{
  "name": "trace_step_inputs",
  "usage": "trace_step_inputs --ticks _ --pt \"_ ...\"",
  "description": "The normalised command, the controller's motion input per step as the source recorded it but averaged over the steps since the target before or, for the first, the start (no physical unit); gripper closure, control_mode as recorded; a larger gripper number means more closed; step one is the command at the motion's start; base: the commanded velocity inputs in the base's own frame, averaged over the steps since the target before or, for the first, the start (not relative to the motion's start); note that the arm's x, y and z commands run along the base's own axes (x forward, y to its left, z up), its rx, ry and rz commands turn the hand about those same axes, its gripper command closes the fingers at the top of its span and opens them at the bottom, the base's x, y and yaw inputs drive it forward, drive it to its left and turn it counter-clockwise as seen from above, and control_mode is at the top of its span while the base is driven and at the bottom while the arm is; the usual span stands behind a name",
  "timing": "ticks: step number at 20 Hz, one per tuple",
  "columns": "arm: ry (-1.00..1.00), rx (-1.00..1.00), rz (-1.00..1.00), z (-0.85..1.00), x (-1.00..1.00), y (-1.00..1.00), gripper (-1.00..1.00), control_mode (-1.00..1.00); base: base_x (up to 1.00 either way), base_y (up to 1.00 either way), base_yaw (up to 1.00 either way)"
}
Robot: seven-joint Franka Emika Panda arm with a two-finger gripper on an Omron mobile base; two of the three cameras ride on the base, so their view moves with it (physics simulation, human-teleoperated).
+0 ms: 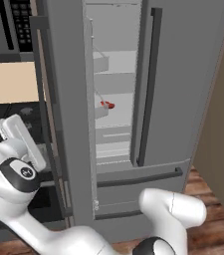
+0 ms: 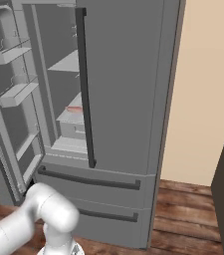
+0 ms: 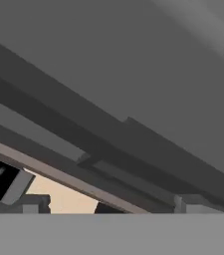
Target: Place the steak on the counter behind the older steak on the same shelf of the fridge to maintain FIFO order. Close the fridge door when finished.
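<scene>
The fridge (image 1: 183, 74) stands with its left door (image 1: 68, 99) swung open and its right door shut. Inside, red steak (image 1: 107, 105) lies on a pale grey shelf (image 1: 114, 94); it also shows as a reddish patch, steak (image 2: 75, 109), behind the right door's handle. I cannot tell whether it is one piece or two. The counter is out of view. My gripper (image 3: 113, 206) is open with nothing between its fingertips (image 3: 34, 204). It points at the outer face of the open door, close to that door's dark bar handle (image 3: 108, 144). My white hand (image 1: 19, 134) sits left of the door.
Door bins (image 2: 16, 92) line the inside of the open door. A microwave keypad (image 1: 21, 20) and a black stovetop (image 1: 9, 117) lie left of the fridge. Drawer fronts (image 1: 138, 179) sit below. A brown wall (image 1: 223, 124) bounds the right side.
</scene>
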Motion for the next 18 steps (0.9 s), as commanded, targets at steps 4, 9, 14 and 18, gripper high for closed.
trace_step_inputs --ticks 4,9,14,18 --pt "0.00 0.00 -0.08 -0.12 0.75 0.00 -1.00 -1.00 0.00 0.00 0.00" --pt "0.00 0.00 -0.07 -0.04 0.48 -0.01 -1.00 -1.00 0.00 0.00 0.00" --pt "0.00 0.01 -0.09 0.00 0.00 -0.31 -1.00 -1.00 0.00 0.00 0.00" --pt "0.00 0.04 -0.09 0.00 0.00 -0.51 -1.00 -1.00 0.00 0.00 0.00"
